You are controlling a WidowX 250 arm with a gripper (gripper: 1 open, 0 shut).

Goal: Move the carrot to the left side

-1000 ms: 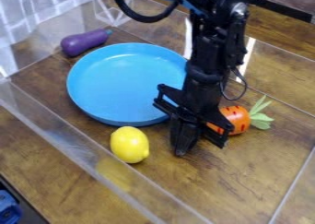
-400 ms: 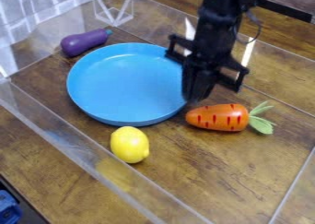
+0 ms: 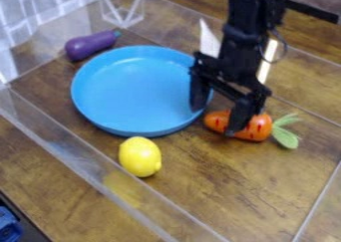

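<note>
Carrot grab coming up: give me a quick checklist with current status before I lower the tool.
1. Tool open: ok, fingers spread.
2. Tool over the carrot: ok, it partly covers the carrot's middle.
3. Carrot gripped: not ok, it lies flat on the table.
4. Carrot on the left side: not ok, it sits right of the blue plate.
5. Lemon clear of the tool: ok.
6. Fingers evenly straddling the carrot: cannot tell.

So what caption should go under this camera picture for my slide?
Open gripper poised over the carrot beside the blue plate.
</note>
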